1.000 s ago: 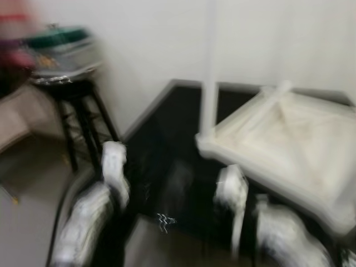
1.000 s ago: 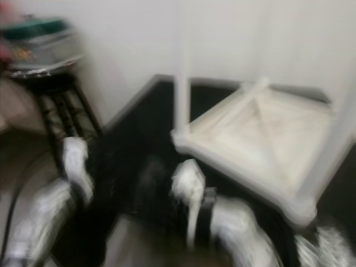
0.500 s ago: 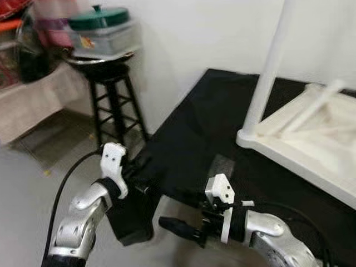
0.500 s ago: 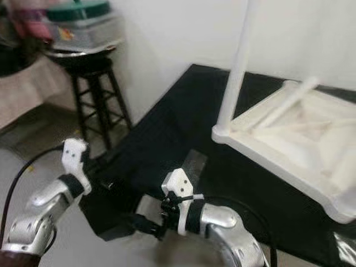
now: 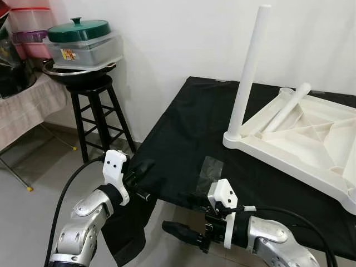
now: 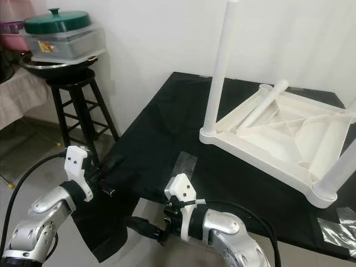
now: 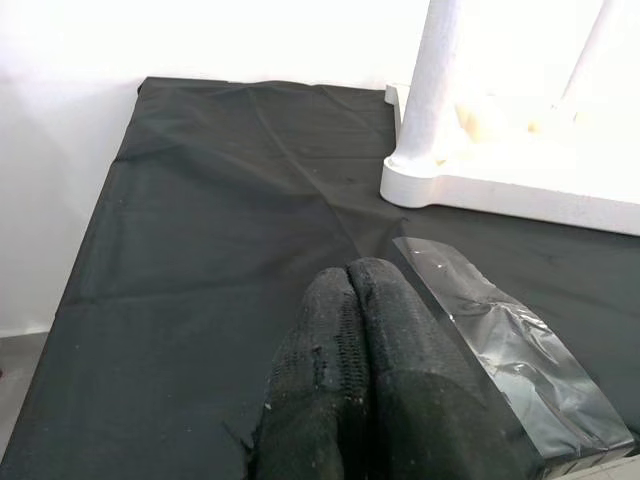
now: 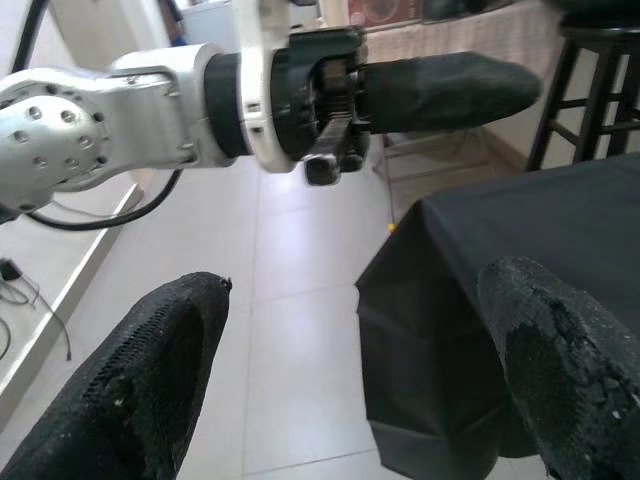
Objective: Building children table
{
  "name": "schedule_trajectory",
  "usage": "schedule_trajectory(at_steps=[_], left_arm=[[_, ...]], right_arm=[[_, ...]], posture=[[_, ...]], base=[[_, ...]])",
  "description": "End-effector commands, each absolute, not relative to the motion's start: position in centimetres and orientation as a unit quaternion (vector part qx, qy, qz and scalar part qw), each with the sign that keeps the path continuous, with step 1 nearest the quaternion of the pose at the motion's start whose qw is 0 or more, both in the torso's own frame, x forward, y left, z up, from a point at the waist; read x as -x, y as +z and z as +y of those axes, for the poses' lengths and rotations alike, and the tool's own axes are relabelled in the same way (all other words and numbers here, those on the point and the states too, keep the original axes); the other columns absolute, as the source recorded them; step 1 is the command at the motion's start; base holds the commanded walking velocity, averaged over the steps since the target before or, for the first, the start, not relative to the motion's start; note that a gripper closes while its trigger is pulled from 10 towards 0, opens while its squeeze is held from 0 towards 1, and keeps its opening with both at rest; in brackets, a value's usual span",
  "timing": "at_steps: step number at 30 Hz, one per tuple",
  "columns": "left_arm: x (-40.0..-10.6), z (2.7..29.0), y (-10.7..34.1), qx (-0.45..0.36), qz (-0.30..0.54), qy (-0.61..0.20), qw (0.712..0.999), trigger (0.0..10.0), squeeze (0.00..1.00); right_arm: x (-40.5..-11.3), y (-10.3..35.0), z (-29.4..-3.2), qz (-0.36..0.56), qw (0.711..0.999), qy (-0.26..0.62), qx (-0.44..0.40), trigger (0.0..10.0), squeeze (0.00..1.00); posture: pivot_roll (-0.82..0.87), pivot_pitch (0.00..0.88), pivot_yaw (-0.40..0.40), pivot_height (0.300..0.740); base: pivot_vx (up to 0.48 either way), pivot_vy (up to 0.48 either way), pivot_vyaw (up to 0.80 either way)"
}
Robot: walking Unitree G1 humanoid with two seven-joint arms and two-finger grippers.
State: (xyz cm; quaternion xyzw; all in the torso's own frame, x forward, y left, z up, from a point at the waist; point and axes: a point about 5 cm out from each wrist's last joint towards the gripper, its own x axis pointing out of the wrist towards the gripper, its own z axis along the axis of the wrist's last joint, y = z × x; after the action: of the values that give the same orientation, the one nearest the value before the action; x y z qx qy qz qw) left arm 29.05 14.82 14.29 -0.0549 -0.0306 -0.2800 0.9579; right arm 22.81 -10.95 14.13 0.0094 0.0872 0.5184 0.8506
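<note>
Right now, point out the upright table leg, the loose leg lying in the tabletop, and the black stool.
upright table leg [image 5: 247, 72], left eye view, mid-shaft.
loose leg [image 5: 287, 108], left eye view, middle of the tube.
black stool [image 5: 89, 87], left eye view, seat edge.

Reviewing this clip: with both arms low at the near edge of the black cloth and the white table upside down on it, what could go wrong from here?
The left end effector, shut, sits at the black cloth edge; snagging the overhang could drag the upturned table along. The upright leg stands tall, so a swinging arm could knock it. The loose leg lying in the tabletop might roll. The right end effector is open below the edge.
</note>
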Motion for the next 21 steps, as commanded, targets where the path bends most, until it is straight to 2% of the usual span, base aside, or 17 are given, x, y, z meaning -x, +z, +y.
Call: schedule_trajectory(at_steps=[1, 8, 21], left_arm=[[-28.9, 15.0, 14.0, 0.058, -0.027, -0.279, 0.958, 10.0, 0.00], [-28.6, 14.0, 14.1, 0.064, -0.030, -0.310, 0.948, 10.0, 0.00], [-28.6, 14.0, 14.1, 0.062, -0.027, -0.327, 0.943, 10.0, 0.00]], right_arm=[[-23.1, 14.2, -11.1, 0.081, 0.858, 0.507, -0.009, 10.0, 0.00], [-23.5, 14.3, -11.5, 0.075, 0.865, 0.497, -0.003, 10.0, 0.00], [-23.7, 14.5, -11.3, 0.061, 0.860, 0.506, -0.012, 10.0, 0.00]], posture=[[-0.10, 0.025, 0.010, 0.740], [-0.12, 0.023, 0.010, 0.740], [-0.11, 0.011, 0.016, 0.740]], base=[[0.000, 0.000, 0.00], [0.000, -0.447, 0.00], [0.000, -0.449, 0.00]])
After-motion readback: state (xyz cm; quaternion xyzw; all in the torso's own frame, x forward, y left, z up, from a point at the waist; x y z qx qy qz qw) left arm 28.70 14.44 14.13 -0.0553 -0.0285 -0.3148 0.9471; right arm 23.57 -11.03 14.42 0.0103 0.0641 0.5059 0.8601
